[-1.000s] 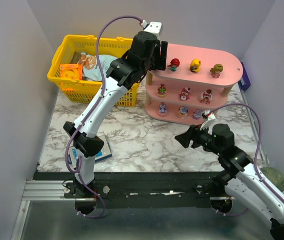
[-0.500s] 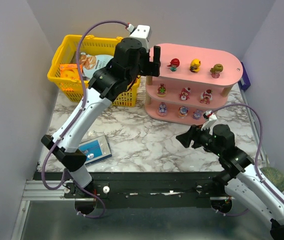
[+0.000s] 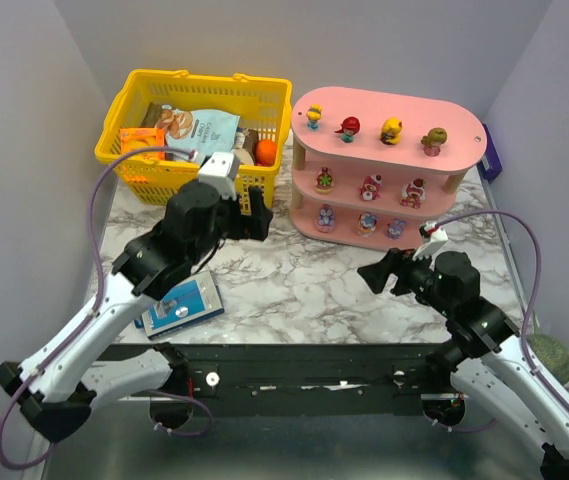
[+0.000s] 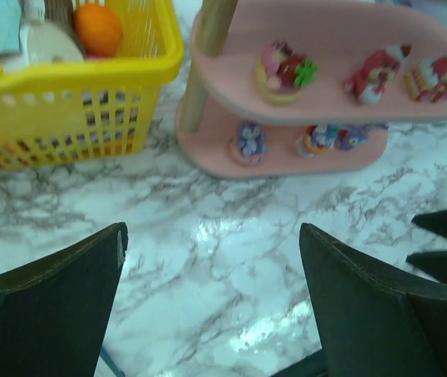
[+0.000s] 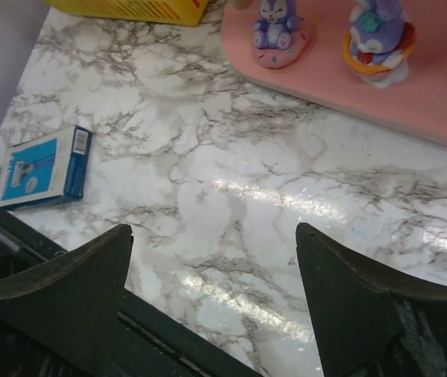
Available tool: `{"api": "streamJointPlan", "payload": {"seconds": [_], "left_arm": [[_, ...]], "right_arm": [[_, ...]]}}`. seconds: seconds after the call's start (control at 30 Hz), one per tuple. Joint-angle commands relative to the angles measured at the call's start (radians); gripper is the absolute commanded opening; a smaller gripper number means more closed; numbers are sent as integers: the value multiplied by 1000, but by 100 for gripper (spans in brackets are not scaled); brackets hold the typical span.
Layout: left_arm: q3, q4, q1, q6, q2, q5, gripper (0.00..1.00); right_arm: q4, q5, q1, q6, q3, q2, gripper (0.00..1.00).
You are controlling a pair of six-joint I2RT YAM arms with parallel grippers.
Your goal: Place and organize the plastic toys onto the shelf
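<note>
The pink three-tier shelf (image 3: 364,104) stands at the back right. Its top tier holds several toys: a blue-and-yellow one (image 3: 314,116) at the left end, a red one (image 3: 348,126), a yellow one (image 3: 392,130) and an olive-pink one (image 3: 434,140). The middle (image 3: 370,187) and bottom (image 3: 367,222) tiers hold three toys each. My left gripper (image 3: 256,212) is open and empty above the table, left of the shelf. The left wrist view (image 4: 211,236) shows marble between its fingers. My right gripper (image 3: 376,272) is open and empty in front of the shelf, over bare marble in the right wrist view (image 5: 214,232).
A yellow mesh basket (image 3: 204,80) with snack packets and an orange ball stands left of the shelf. A flat blue box (image 3: 179,305) lies at the near left of the table. A dark purple object (image 3: 491,160) sits behind the shelf's right end.
My left arm has pulled back from the shelf's top tier and come down over the table's left middle. A blue-and-yellow toy now shows at the top tier's left end. The right arm barely moved.
</note>
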Motion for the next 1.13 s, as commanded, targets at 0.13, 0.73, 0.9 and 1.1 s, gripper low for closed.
{"api": "streamJointPlan", "payload": {"seconds": [0.13, 0.73, 0.9, 1.1], "left_arm": [[-343, -179, -4, -209, -349, -136, 99], [-420, -266, -6, -270, -616, -168, 99], [-398, -276, -6, -258, -629, -165, 99], [-389, -288, -4, -252, -621, -150, 99]], "right_arm": [[-119, 199, -4, 48, 63, -83, 100], [-320, 255, -7, 71, 203, -284, 100], [-330, 252, -6, 76, 215, -312, 100], [-327, 236, -6, 82, 202, -302, 100]]}}
